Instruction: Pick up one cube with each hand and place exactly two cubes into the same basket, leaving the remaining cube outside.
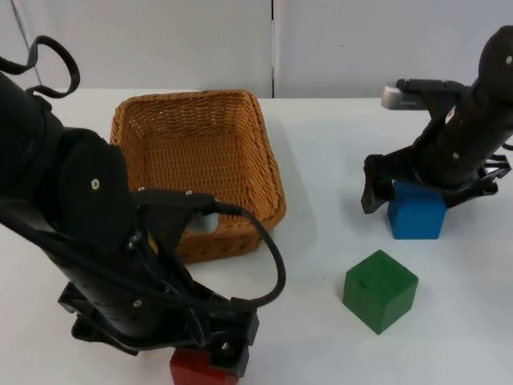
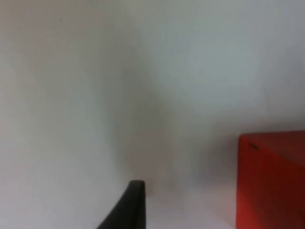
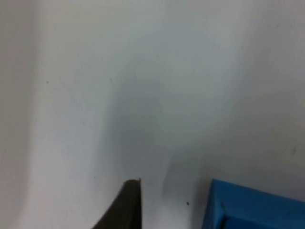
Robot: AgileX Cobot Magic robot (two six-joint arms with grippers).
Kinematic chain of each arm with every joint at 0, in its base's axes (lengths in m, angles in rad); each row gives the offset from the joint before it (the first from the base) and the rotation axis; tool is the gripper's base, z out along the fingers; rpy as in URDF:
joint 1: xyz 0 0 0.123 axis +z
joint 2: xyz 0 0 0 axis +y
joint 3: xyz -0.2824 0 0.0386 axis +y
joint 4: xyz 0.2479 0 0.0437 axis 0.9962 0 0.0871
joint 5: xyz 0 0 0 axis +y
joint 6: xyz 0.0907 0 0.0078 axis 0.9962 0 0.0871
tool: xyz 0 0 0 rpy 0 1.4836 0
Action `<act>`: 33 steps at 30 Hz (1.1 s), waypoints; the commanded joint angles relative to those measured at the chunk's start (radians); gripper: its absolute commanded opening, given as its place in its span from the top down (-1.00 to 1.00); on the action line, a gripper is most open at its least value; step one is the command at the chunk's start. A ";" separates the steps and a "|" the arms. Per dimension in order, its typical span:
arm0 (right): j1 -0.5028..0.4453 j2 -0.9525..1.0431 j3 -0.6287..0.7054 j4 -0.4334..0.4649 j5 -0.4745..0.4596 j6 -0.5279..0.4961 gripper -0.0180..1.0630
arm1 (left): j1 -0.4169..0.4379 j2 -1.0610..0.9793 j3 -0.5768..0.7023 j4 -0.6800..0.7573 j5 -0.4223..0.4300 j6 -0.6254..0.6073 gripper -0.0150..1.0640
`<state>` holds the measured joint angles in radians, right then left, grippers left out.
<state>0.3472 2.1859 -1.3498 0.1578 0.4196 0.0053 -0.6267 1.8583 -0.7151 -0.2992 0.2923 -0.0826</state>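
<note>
A red cube lies at the table's near edge, mostly covered by my left gripper, which hangs open just above it. In the left wrist view one black fingertip stands apart from the red cube, with white table between them. At the right, my right gripper is open and low over the blue cube. The right wrist view shows a fingertip with a gap to the blue cube. A green cube sits alone between the arms. The wicker basket holds no cube.
The basket stands behind my left arm, and its front wall is partly hidden by that arm. White table stretches between the basket and the blue cube. The grey partition wall closes the far side.
</note>
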 commanded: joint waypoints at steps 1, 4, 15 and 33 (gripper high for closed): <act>0.003 0.007 -0.004 0.002 -0.001 0.003 -0.73 | -0.003 0.009 0.001 -0.001 -0.010 -0.005 -0.97; 0.003 0.007 -0.004 0.002 -0.006 0.003 -0.33 | -0.003 0.010 0.001 0.001 -0.016 -0.003 -0.84; 0.003 -0.048 -0.004 0.002 -0.008 -0.016 0.93 | -0.003 -0.005 0.001 -0.011 -0.019 -0.003 0.76; 0.003 -0.411 -0.004 0.002 0.118 -0.068 0.97 | -0.003 -0.446 0.001 0.089 0.128 -0.001 0.97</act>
<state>0.3490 1.7979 -1.3498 0.1578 0.5282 -0.0457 -0.6267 1.4310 -0.7130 -0.2205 0.4108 -0.0826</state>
